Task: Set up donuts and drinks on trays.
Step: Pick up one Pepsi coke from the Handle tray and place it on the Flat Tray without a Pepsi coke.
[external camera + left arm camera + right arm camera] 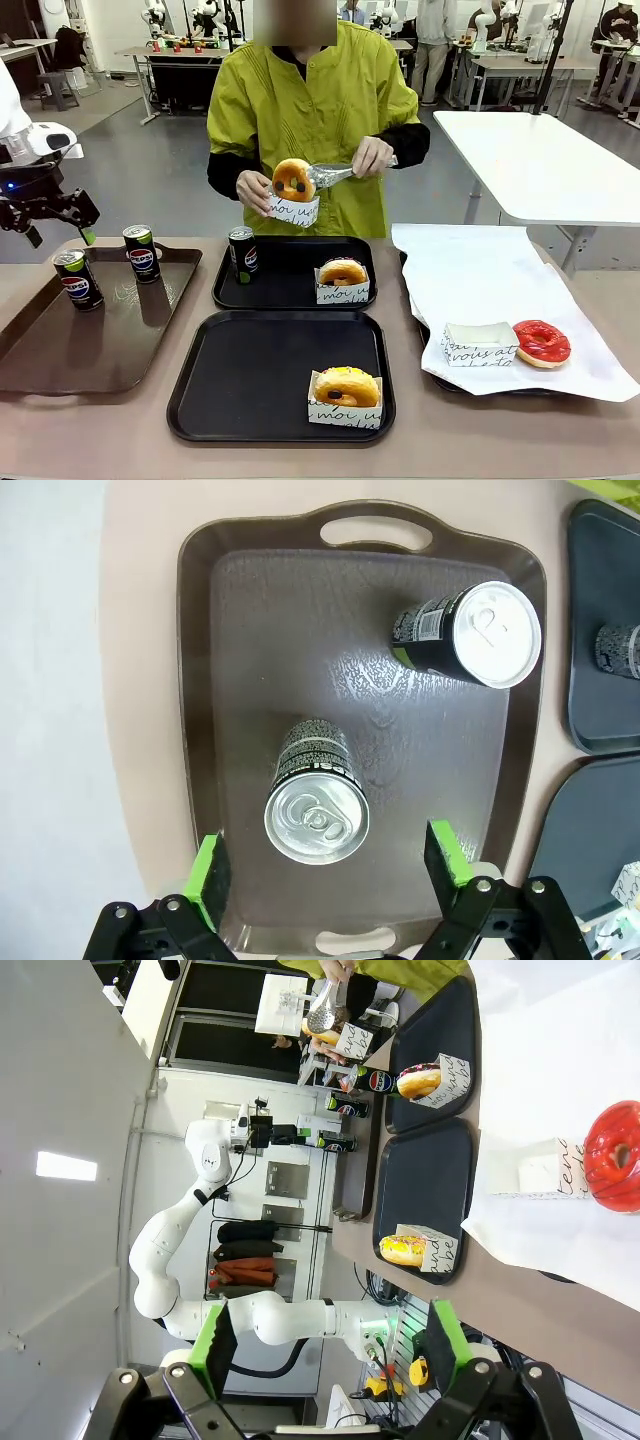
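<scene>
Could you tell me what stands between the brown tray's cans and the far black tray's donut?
A third Pepsi can, at that tray's left end, front view.

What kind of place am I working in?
Probably a lab hall staged as a snack counter: work tables behind, a person holding a donut with tongs, Pepsi cans on a brown tray.

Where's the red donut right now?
In the front view, the red donut lies on the white paper at the table's right side, beside a paper holder.
</scene>
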{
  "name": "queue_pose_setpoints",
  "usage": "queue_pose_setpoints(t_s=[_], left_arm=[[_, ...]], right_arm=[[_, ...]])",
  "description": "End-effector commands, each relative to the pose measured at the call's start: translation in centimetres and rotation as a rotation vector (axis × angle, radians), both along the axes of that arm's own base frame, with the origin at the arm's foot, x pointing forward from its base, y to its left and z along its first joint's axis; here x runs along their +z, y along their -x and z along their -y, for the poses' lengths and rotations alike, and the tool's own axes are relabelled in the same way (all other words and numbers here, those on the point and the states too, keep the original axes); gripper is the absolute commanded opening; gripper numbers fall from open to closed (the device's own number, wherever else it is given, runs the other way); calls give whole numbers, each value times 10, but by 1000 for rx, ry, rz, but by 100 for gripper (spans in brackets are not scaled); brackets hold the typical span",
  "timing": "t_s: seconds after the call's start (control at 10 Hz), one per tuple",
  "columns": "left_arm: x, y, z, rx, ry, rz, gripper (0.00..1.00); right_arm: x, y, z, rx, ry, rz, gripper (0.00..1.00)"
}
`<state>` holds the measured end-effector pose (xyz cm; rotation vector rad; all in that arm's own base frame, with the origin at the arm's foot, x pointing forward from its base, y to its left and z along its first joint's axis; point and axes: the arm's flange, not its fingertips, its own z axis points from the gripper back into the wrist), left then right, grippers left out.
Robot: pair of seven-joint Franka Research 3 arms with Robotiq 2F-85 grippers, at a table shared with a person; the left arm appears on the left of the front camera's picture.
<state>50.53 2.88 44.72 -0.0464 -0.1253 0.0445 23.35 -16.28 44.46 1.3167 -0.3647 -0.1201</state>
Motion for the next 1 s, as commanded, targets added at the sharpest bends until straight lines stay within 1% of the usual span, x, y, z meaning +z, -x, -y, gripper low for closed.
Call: queue_pose_setpoints(t_s=[0.0, 0.1, 0.2, 0.3, 0.4, 0.6, 0.9], left_arm=[[0, 0, -2, 5, 0, 13, 100], [0, 0, 0, 0, 0, 0, 100], [-7, -1, -3, -1, -25, -1, 100], [-10, 0, -5, 14, -39, 10, 100], [-16, -1, -6, 3, -30, 20, 100], [-33, -11, -1, 14, -64, -8, 100], [-49, -18, 4, 17, -76, -25, 100]], right_arm=[[0, -1, -1, -3, -1, 21, 100], [0, -1, -1, -3, -1, 21, 100], [0, -1, -1, -3, -1, 21, 100], [0, -1, -1, -3, -1, 21, 100], [0, -1, -1, -3, -1, 21, 100], [0, -1, -1, -3, -1, 21, 100], [0, -1, -1, -3, -1, 21, 100]])
